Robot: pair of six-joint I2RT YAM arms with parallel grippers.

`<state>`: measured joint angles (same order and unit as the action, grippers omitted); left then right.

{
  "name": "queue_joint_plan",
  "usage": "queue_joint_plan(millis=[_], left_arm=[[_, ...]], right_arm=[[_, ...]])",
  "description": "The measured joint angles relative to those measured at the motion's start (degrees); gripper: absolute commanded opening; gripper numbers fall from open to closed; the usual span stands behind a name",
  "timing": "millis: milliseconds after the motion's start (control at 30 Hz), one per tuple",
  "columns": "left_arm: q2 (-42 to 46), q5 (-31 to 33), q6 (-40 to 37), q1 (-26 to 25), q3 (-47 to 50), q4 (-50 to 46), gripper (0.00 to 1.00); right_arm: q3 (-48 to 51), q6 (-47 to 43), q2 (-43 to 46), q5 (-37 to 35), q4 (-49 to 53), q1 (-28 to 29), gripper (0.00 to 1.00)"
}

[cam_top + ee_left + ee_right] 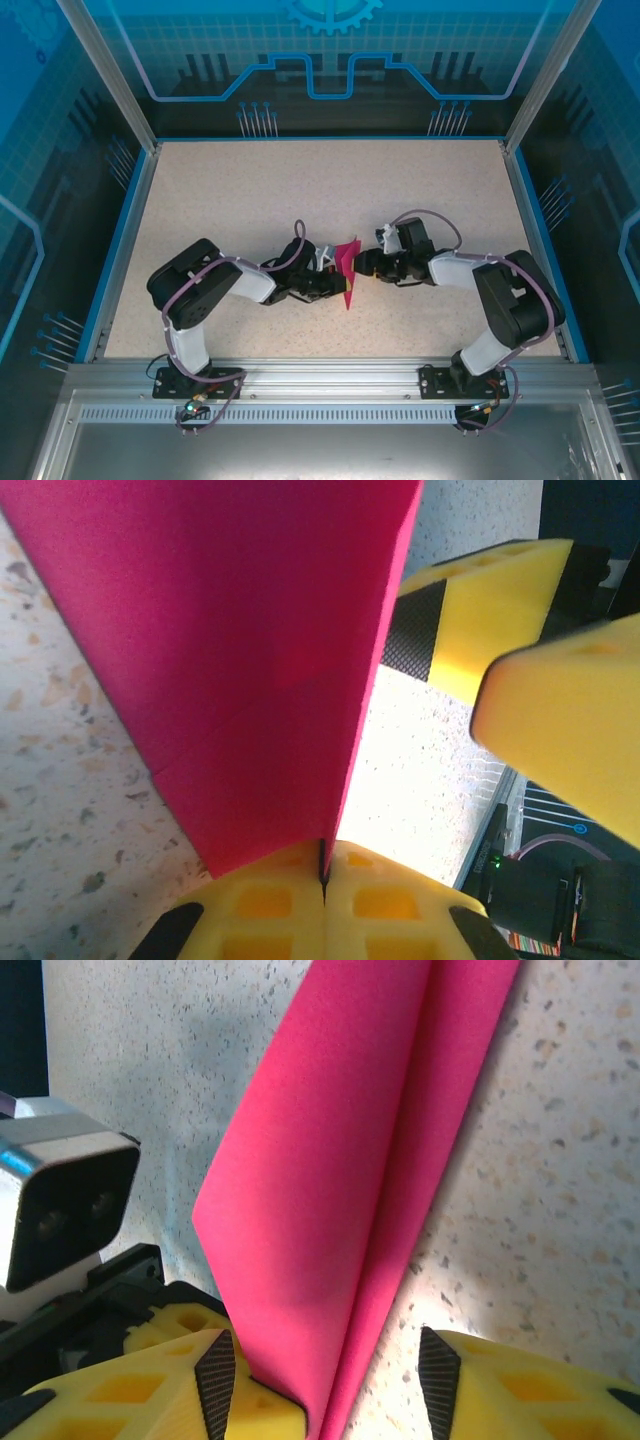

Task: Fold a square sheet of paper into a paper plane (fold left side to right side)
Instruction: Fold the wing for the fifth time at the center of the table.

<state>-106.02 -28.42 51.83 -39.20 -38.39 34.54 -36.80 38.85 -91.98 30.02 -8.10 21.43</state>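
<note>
Paper (pixel 346 272) stands clenched in left gripper (pixel 322 878); right gripper (pixel 327 1380), jaws parted astride it, could crumple it if closing askew.

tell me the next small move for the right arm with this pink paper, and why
Probably close the right tool on the sheet of paper. The folded sheet stands between its open fingers, not yet pinched, while the left tool is shut on it, so a second grip would likely let the fold be pressed.
</note>
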Motion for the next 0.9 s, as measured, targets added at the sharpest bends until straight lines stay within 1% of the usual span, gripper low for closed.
queue_joint_plan(millis=[467, 900], left_arm=[[-1.42, -0.50, 0.81, 0.04, 0.33, 1.90, 0.00], [-1.90, -0.70, 0.87, 0.11, 0.33, 2.27, 0.11]], right_arm=[[-3.52, 1.70, -5.35, -2.43, -1.20, 1.38, 0.47], [-6.82, 2.14, -7.26, -3.23, 2.95, 1.84, 0.45]])
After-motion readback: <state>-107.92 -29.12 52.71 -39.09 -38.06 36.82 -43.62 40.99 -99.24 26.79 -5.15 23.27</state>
